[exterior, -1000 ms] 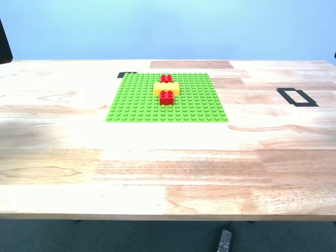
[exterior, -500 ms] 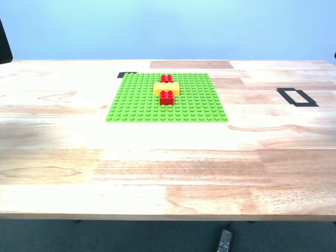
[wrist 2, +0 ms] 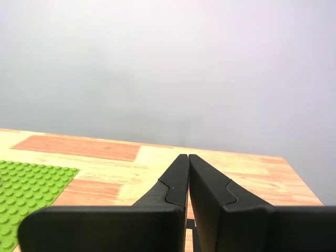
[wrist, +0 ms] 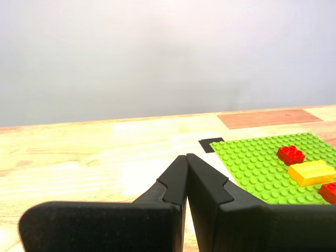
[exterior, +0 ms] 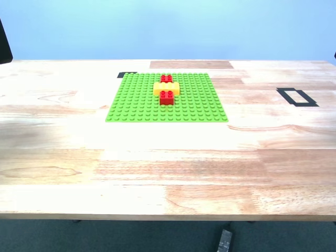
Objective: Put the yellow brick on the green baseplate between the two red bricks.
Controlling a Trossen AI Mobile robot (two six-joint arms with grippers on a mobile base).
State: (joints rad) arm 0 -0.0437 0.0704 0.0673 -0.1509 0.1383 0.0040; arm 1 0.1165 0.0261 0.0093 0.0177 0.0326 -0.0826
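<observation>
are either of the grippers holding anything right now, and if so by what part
Nothing is held. My first gripper and my second gripper are both shut on nothing, and the yellow brick sits on the green baseplate.

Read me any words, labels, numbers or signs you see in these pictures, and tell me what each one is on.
None: no readable text shows in any view.
The black tape rectangle on the wooden table is an empty outline, no writing.
The green baseplate and bricks show only plain studs.
</observation>
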